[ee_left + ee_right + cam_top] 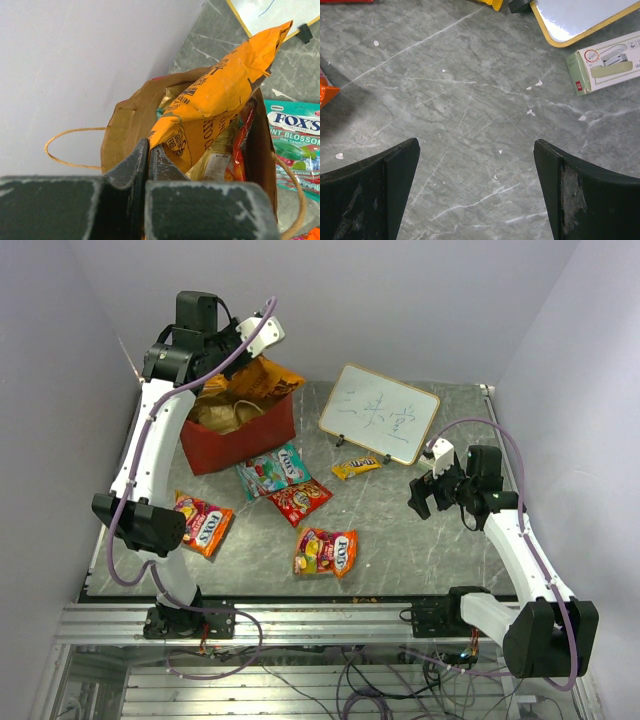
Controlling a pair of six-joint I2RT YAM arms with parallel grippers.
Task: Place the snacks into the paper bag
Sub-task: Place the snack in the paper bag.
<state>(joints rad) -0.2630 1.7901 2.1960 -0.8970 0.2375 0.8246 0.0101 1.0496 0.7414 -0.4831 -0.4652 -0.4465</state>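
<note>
The red paper bag [240,435] stands at the back left, brown inside [127,122]. A big orange chip bag [268,380] [220,95] sticks up out of it at a tilt, over other packets. My left gripper [228,365] [149,145] hangs above the bag's mouth, shut on the chip bag's upper corner. On the table lie a teal Fox's pack [272,468] [295,140], a dark red pack [300,500], two red-orange Fox's packs [203,523] [326,551] and a small yellow pack [356,467]. My right gripper [430,495] [476,150] hovers open over bare table.
A whiteboard with writing [380,412] [580,17] leans at the back centre. A small white box [437,450] [605,62] lies beside it, close to my right gripper. The bag's tan loop handle [70,145] sticks out toward the back wall.
</note>
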